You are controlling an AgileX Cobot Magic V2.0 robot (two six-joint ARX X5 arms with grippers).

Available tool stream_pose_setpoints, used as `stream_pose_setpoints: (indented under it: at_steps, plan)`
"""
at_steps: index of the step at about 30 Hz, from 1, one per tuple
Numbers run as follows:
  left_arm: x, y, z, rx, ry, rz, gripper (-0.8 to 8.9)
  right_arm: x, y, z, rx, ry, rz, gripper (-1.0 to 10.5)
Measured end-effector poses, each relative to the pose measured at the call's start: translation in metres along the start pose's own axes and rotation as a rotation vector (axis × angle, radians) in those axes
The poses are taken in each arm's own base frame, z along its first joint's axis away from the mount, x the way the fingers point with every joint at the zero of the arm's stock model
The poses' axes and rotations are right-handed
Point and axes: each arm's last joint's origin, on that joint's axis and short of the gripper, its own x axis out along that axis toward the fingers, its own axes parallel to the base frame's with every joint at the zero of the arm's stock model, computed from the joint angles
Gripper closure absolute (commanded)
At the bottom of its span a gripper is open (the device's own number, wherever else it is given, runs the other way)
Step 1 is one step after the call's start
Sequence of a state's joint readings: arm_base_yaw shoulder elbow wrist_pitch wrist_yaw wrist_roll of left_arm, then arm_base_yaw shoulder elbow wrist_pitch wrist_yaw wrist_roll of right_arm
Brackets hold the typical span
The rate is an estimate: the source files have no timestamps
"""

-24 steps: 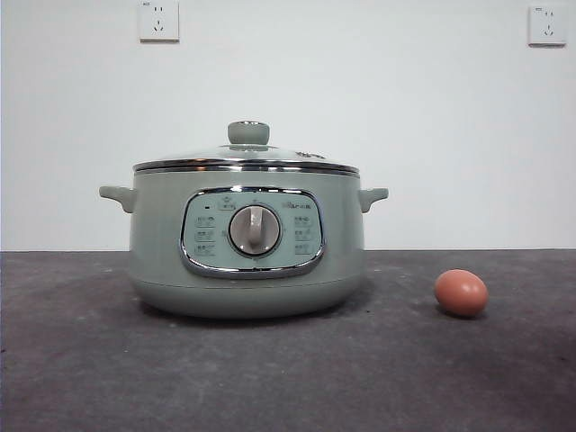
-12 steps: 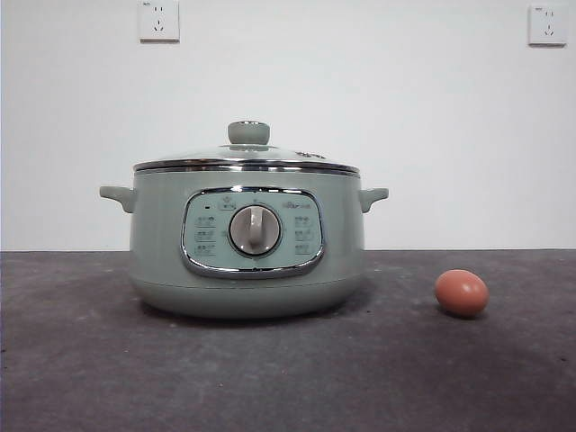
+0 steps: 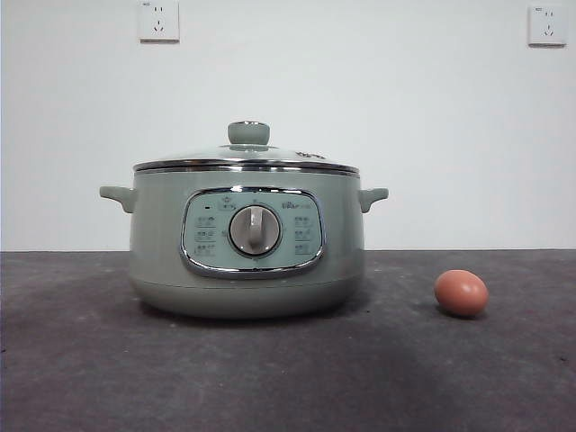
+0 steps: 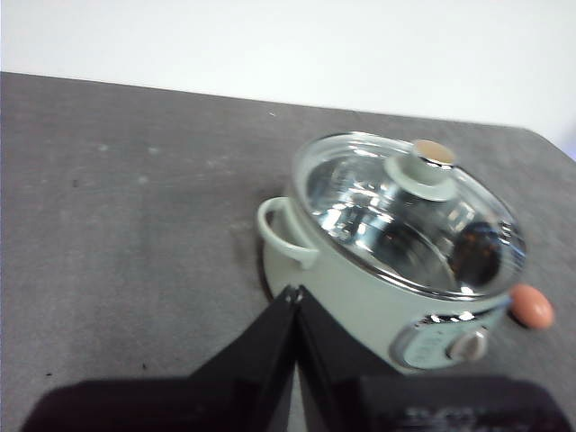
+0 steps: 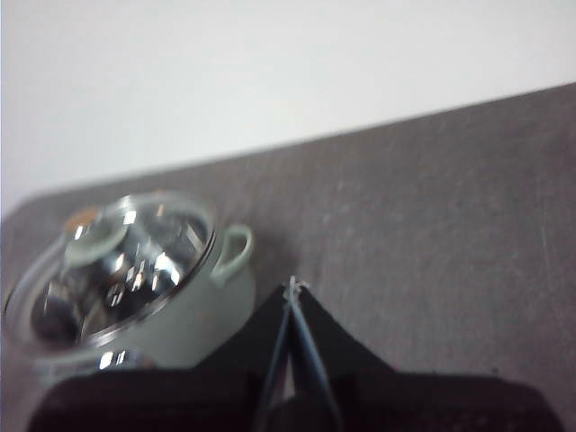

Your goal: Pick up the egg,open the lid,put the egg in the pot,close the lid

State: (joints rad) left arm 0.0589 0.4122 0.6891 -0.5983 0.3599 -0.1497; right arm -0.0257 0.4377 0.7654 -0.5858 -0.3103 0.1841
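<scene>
Your egg (image 3: 461,292) lies long axis sideways, apart from the pot's (image 3: 247,243) right-hand side; both the left gripper (image 4: 294,292) and the right gripper (image 5: 291,288) hang pinched together, empty, well above the table.

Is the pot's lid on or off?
On. The lid sits flat on the pot, its metal rim meeting the pot's top all around.

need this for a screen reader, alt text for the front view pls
A sage-green pot with its glass lid on stands on a dark table, and an egg lies apart from it on the table. No pincer shows.
</scene>
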Motion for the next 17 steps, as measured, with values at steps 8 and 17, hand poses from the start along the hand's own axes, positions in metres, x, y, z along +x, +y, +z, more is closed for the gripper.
stream_pose_setpoints:
  at_steps: [8, 17]
  plan:
    - [-0.018, -0.015, 0.042, 0.09, 0.093, -0.044, 8.21, -0.006, 0.013, 0.042, -0.116, 0.208, 0.09, 9.6]
    - [-0.023, -0.02, 0.059, 0.124, 0.118, -0.082, 8.07, -0.003, 0.013, 0.047, -0.154, 0.31, 0.11, 9.3]
